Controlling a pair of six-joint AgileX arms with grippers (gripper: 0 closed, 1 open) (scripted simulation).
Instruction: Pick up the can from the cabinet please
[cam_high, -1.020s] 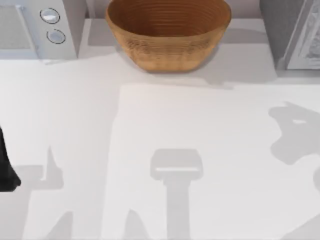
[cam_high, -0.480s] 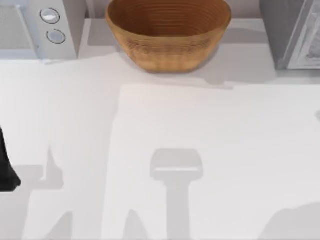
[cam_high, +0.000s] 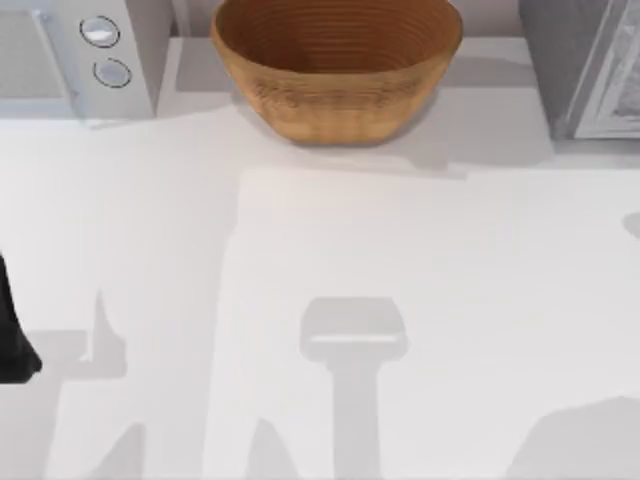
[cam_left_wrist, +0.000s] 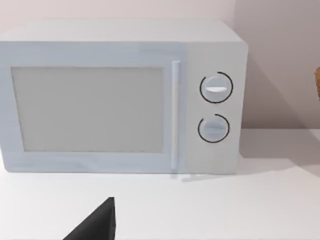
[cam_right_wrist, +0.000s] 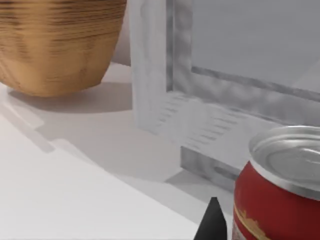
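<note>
Right gripper (cam_right_wrist: 214, 220) just beside red can (cam_right_wrist: 280, 200) by cabinet (cam_right_wrist: 210, 100), grip state unclear; no readable label on can.

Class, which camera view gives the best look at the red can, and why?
The right wrist view: the red can sits close, upright, its silver lid and red side visible, in front of the cabinet. The top view and left wrist view give nothing to judge the can by.

The table (cam_high: 420, 260) is evenly and brightly lit; soft grey shadows are cast toward six o'clock, and one beneath the basket (cam_high: 335, 65). No glare is seen.
</note>
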